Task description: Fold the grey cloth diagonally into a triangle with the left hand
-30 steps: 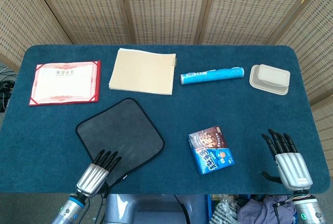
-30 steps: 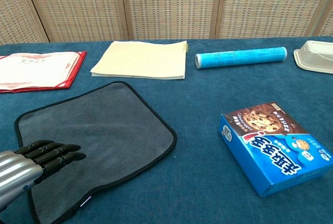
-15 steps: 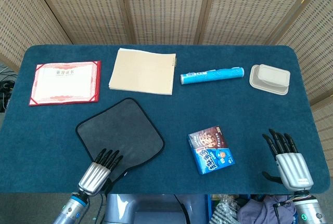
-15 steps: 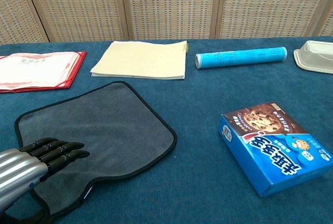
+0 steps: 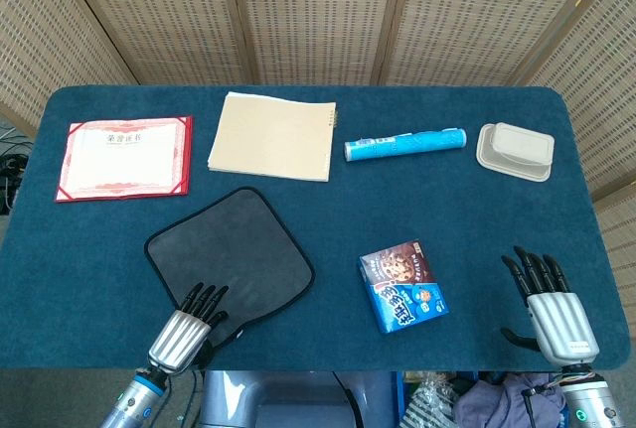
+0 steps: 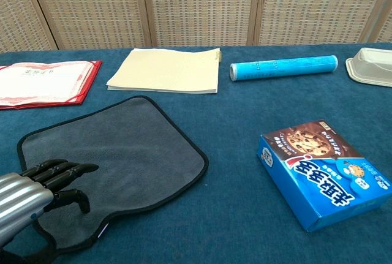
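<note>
The grey cloth [image 5: 227, 254] with black edging lies flat on the blue table, left of centre; in the chest view the grey cloth [image 6: 116, 147] fills the near left. My left hand [image 5: 189, 324] is over its near corner, fingers stretched onto the fabric. From the chest camera, my left hand [image 6: 37, 193] has its index finger curled down towards the cloth. My right hand [image 5: 545, 299] hovers over the near right edge, fingers spread, holding nothing.
A blue cookie box [image 5: 402, 286] [image 6: 321, 172] lies right of the cloth. Along the far side are a red certificate [image 5: 124, 157], a beige pad [image 5: 270, 136], a blue tube [image 5: 404, 143] and a beige lidded container [image 5: 515, 150].
The cloth's near corner has been drawn in under my left hand, and the index finger has curled down towards the fabric. My right hand has stayed put.
</note>
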Robot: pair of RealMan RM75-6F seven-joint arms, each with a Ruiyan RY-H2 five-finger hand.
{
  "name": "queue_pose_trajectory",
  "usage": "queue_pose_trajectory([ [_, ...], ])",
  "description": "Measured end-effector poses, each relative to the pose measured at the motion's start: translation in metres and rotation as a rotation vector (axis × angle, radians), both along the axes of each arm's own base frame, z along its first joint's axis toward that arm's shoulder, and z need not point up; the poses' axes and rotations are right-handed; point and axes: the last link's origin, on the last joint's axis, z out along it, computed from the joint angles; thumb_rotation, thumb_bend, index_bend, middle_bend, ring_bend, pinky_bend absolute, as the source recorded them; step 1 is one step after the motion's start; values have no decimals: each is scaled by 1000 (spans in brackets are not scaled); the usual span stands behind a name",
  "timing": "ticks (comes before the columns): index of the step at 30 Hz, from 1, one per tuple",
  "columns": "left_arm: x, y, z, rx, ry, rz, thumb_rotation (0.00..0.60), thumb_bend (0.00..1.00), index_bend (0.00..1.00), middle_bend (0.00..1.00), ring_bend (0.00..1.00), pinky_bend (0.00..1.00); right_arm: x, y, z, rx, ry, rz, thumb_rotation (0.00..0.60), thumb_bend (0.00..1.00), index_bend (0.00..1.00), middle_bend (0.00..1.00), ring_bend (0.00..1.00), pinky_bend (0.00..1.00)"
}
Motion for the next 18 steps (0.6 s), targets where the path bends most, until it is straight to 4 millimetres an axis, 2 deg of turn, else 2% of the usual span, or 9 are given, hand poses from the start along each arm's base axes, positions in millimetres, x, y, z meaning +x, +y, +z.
queue_pose_trajectory([
  [18,0,3,4,44,-25,-11,600,387,447,0,0,0,0,0,-2,8,2,-2,600,0,0,0,0,0],
])
